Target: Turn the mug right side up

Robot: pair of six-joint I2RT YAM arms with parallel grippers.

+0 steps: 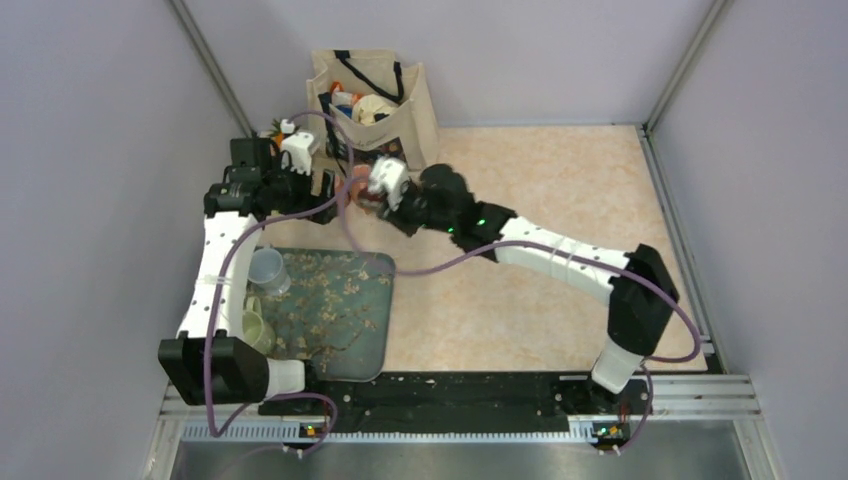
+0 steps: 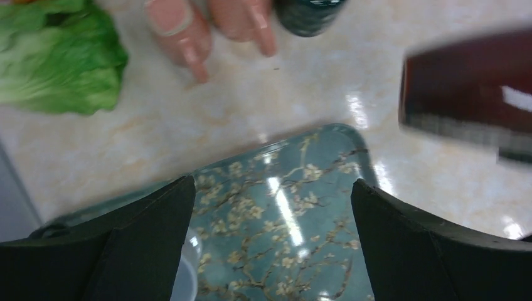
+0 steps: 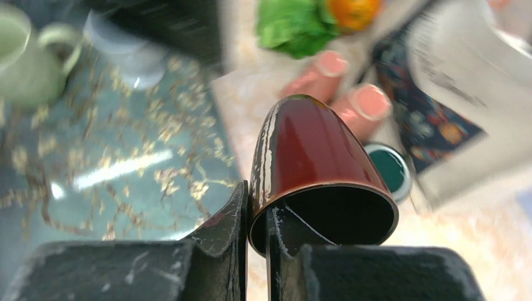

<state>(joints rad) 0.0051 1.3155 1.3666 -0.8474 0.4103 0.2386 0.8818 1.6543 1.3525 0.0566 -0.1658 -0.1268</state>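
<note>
My right gripper is shut on the rim of a glossy dark red mug, with one finger inside the mouth and one outside. The mug is off the table and tilted, its mouth facing the wrist camera and its base pointing away. In the top view the mug and the right gripper are just beyond the tray's far edge. The mug shows blurred at the right of the left wrist view. My left gripper is open and empty above the tray's far corner, just left of the mug.
A teal flowered tray holds a pale green mug and a clear cup. A tote bag stands at the back. Lettuce, pink mugs and a dark green round thing lie beside it.
</note>
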